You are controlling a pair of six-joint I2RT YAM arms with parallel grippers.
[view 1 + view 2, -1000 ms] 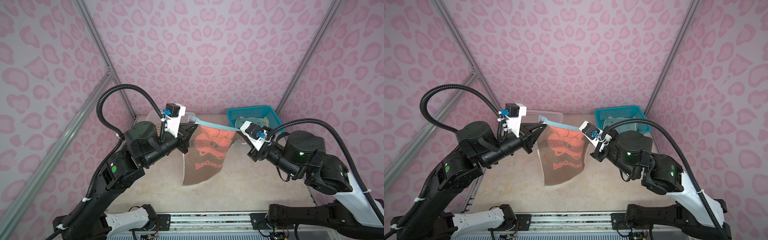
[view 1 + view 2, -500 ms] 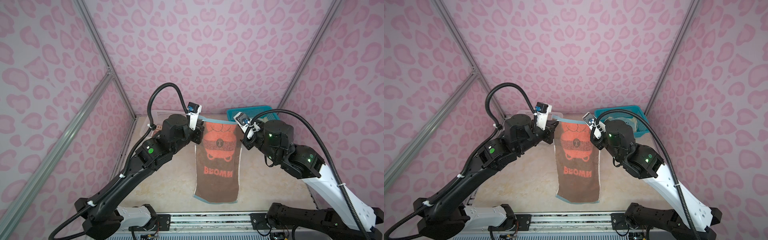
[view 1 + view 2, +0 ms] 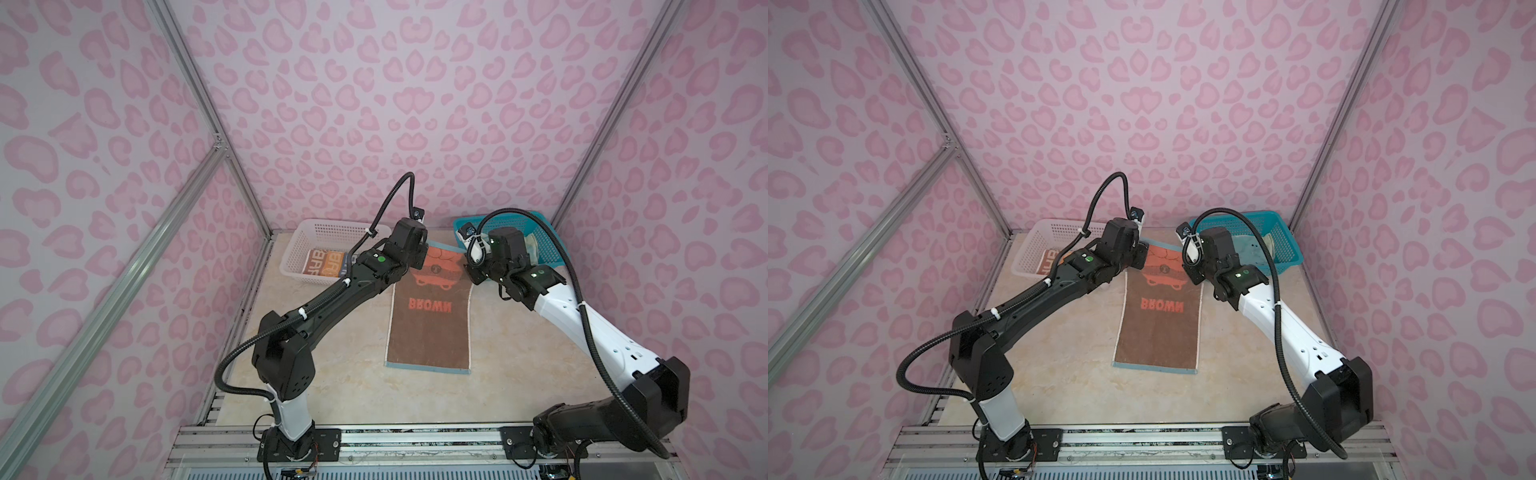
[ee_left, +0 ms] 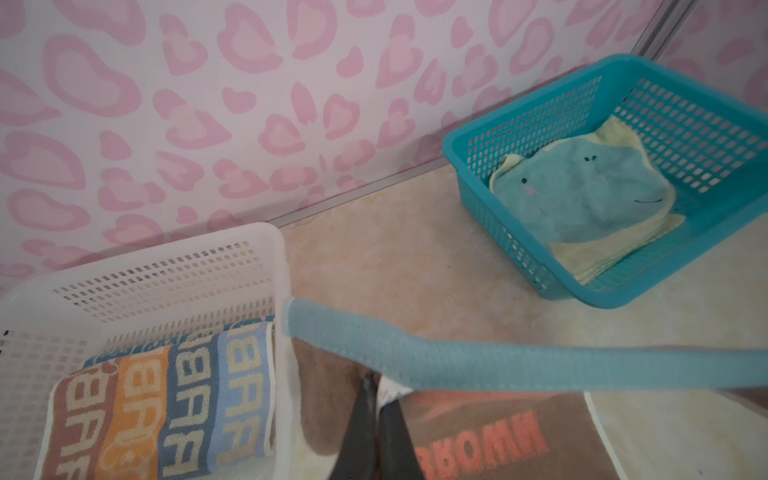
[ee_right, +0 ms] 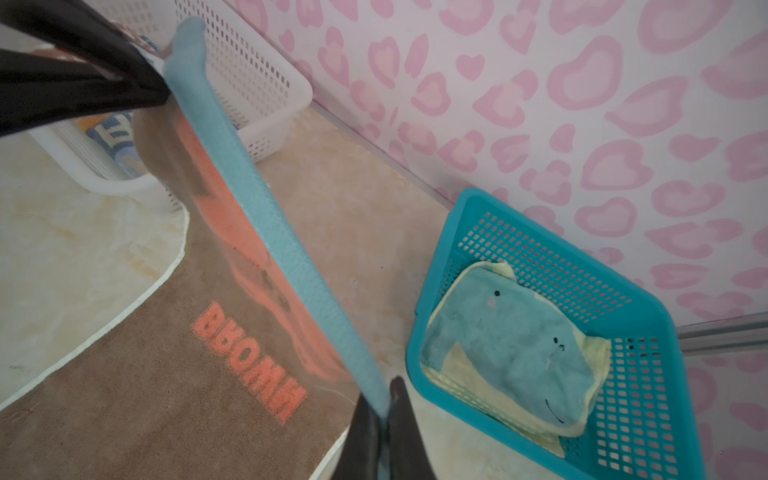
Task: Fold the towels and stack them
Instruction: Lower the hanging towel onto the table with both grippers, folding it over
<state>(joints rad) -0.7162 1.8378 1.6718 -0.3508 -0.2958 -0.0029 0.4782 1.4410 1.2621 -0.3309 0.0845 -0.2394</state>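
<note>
Brown towel (image 3: 430, 332) flat down the middle of the table (image 3: 340, 374), far blue hem raised taut (orange print facing up). Pinched at its left corner by the clamped left gripper (image 4: 374, 386), at its right by the clamped right gripper (image 5: 388, 390). Beyond: lettered towel (image 4: 166, 407) in white basket (image 4: 166, 270), teal towel (image 4: 582, 195) in teal basket (image 4: 665, 104).

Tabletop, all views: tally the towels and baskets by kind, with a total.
Towels: 3 (brown towel, lettered striped towel, teal towel; the pale-yellow layers under the teal one cannot be told apart)
Baskets: 2 (white basket, teal basket)
Total: 5
</note>
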